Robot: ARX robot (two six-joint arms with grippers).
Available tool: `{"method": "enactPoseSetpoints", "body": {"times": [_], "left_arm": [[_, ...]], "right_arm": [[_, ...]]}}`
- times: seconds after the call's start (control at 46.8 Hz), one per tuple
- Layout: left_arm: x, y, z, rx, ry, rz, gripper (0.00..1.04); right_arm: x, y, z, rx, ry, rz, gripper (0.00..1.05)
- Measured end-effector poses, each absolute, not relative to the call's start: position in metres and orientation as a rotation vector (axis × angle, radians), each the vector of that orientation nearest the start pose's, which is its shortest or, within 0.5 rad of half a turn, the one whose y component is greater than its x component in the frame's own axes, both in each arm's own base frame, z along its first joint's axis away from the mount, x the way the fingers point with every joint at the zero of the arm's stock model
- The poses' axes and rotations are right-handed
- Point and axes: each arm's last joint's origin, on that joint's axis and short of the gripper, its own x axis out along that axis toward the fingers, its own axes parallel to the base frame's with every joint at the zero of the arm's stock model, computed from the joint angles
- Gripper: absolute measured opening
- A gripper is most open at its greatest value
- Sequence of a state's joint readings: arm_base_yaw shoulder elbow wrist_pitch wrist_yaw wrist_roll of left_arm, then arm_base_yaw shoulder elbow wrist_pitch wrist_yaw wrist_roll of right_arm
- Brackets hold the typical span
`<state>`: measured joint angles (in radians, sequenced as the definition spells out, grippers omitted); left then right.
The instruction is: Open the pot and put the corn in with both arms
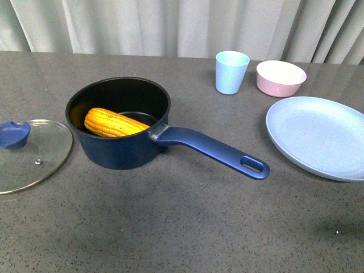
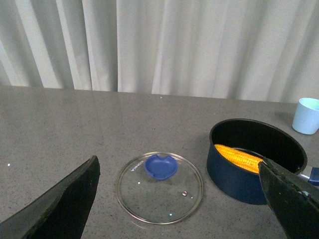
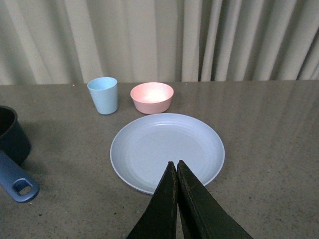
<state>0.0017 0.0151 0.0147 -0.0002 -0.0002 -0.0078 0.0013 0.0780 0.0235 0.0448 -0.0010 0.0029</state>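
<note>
So the yellow-orange corn cob (image 1: 115, 123) is lying inside the open dark navy-blue saucepan (image 1: 119, 149) on the grey counter (image 1: 182, 227). The glass lid with the blue knob (image 1: 31, 153) sits flat on the counter just beside the saucepan, opposite its long handle. Left gripper (image 2: 179, 199) is spread wide short of the lid, holding nothing. Right gripper (image 3: 177, 172) is pinched closed, empty, short of the pale blue plate (image 3: 167, 149).

Front view looks down on the table; both wrist views do too, sharing the pot (image 1: 119, 122).
</note>
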Motion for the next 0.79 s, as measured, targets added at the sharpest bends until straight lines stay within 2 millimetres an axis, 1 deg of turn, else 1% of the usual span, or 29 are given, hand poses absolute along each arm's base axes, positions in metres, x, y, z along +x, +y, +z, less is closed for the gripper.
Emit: {"method": "enactPoseSetpoints", "body": {"times": [0.064,0.342,0.363,0.427,0.491,0.534,0.641,0.79], "left_arm": [[0.0977,0.0002,0.1674,-0.008,0.0,0.002,0.96],[0.0977,0.0002,0.1674,-0.008,0.0,0.002,0.96],[0.0977,0.0002,0.1674,-0.008,0.0,0.002,0.96],[0.0977,0.0002,0.1674,-0.008,0.0,0.002,0.96],[0.0977,0.0002,0.1674,-0.008,0.0,0.002,0.96],[0.0978,0.0002,0.1673,-0.008,0.001,0.002,0.96],[0.0977,0.0002,0.1674,-0.008,0.0,0.002,0.96],[0.0977,0.0002,0.1674,-0.008,0.0,0.002,0.96]], "right_arm": [[0.0972,0.0001,0.1711,0.003,-0.016,0.002,0.02],[0.0966,0.0001,0.1712,0.002,-0.019,0.002,0.02],[0.0966,0.0001,0.1712,0.002,-0.019,0.002,0.04],[0.0966,0.0001,0.1712,0.002,-0.019,0.002,0.18],[0.0966,0.0001,0.1712,0.002,-0.019,0.002,0.29],[0.0966,0.0001,0.1712,0.003,-0.019,0.002,0.37],[0.0966,0.0001,0.1712,0.003,-0.019,0.002,0.62],[0.0966,0.0001,0.1712,0.002,-0.019,0.002,0.93]]}}
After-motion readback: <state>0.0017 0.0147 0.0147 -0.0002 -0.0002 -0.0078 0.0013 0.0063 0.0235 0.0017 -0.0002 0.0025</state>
